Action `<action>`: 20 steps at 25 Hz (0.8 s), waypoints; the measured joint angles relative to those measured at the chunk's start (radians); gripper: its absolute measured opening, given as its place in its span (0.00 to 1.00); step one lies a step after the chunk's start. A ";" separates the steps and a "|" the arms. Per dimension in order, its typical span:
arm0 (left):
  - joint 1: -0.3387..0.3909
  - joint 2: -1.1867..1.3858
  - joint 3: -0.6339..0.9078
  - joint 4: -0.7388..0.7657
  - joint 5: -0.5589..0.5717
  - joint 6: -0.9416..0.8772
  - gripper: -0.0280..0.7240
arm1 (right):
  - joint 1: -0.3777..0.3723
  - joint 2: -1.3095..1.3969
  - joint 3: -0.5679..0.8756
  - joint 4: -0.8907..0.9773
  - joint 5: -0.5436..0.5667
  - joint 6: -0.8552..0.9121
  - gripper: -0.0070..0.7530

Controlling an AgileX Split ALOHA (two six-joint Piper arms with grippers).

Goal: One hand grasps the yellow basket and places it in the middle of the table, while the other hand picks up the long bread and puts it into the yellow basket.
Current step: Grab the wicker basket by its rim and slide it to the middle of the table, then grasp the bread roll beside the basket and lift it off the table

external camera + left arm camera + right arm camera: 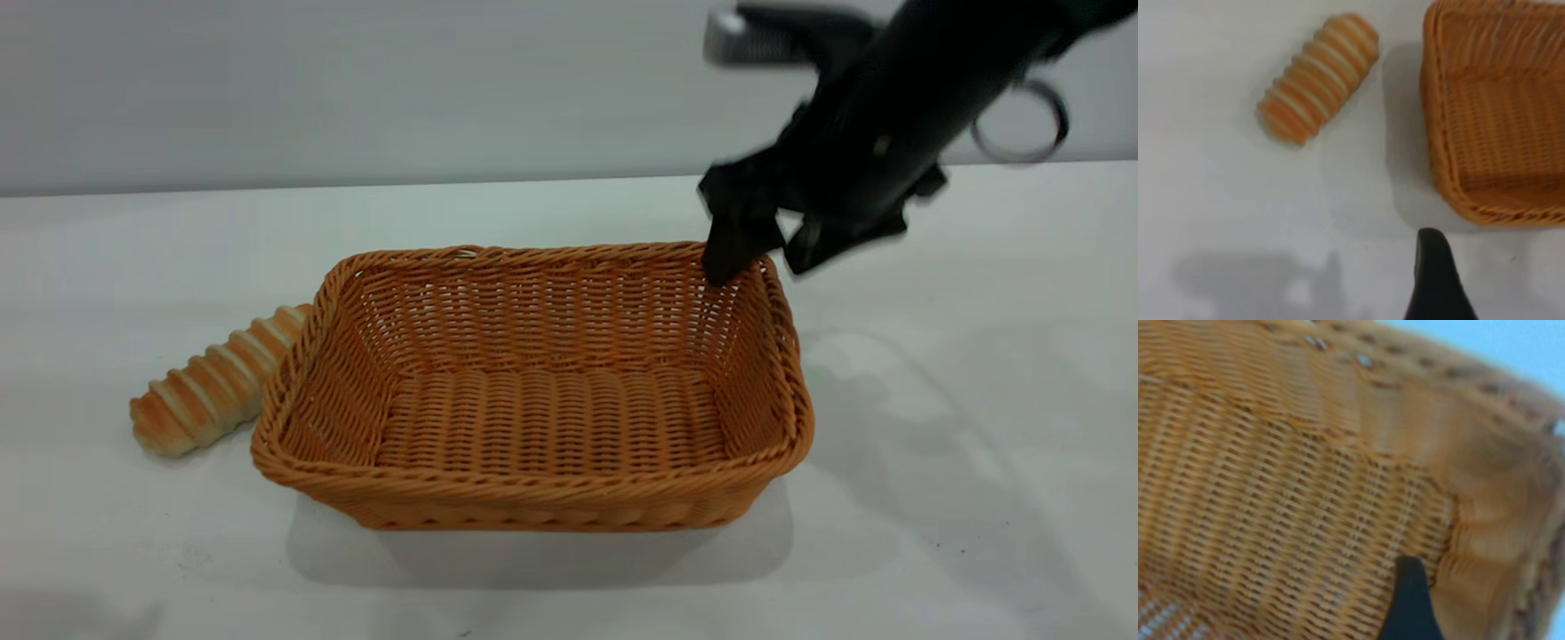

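The yellow basket (533, 391) stands flat on the table (960, 427), empty. The long bread (213, 382) lies on the table against the basket's left end, and it also shows in the left wrist view (1318, 79), beside the basket (1498, 113). My right gripper (766, 258) is at the basket's back right corner, open, with one finger inside the rim and one outside. In the right wrist view one finger (1408, 603) shows against the basket's inner wall (1271, 507). Of my left gripper only one dark finger (1436, 280) shows, above bare table near the basket's corner, apart from the bread.
The white table runs out on all sides of the basket, with a grey wall (356, 80) behind it. The right arm (925, 80) reaches in from the upper right. The left arm is out of the exterior view.
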 joint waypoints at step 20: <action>0.000 0.616 -0.246 -0.001 -0.144 0.324 0.74 | 0.000 -0.586 0.297 -0.105 0.110 -0.003 0.78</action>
